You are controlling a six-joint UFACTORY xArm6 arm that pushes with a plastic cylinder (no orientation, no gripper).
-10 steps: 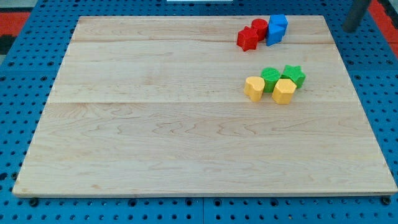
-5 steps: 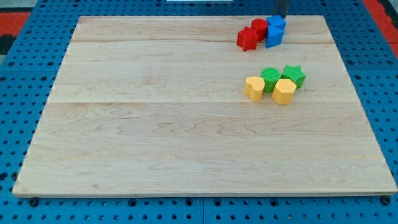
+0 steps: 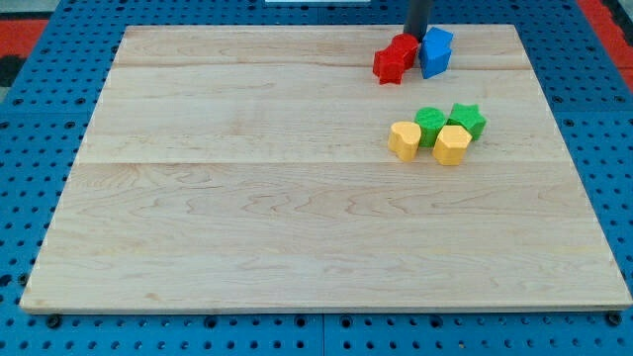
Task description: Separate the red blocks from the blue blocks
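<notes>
Two red blocks sit near the board's top right: a star-like red block (image 3: 389, 66) and a rounder red block (image 3: 405, 48) just above and to its right. Blue blocks (image 3: 435, 51) stand together right of them, touching the upper red block. My tip (image 3: 416, 36) is at the view's top, directly behind the gap between the upper red block and the blue blocks.
Below the red and blue group lies a cluster: two green blocks (image 3: 431, 123) (image 3: 467, 119), one a star, and two yellow blocks (image 3: 403, 140) (image 3: 451, 144). The wooden board (image 3: 247, 198) rests on a blue pegboard.
My tip has moved left along the top edge, from the right corner to behind the red and blue blocks. The red and blue blocks have shifted slightly left.
</notes>
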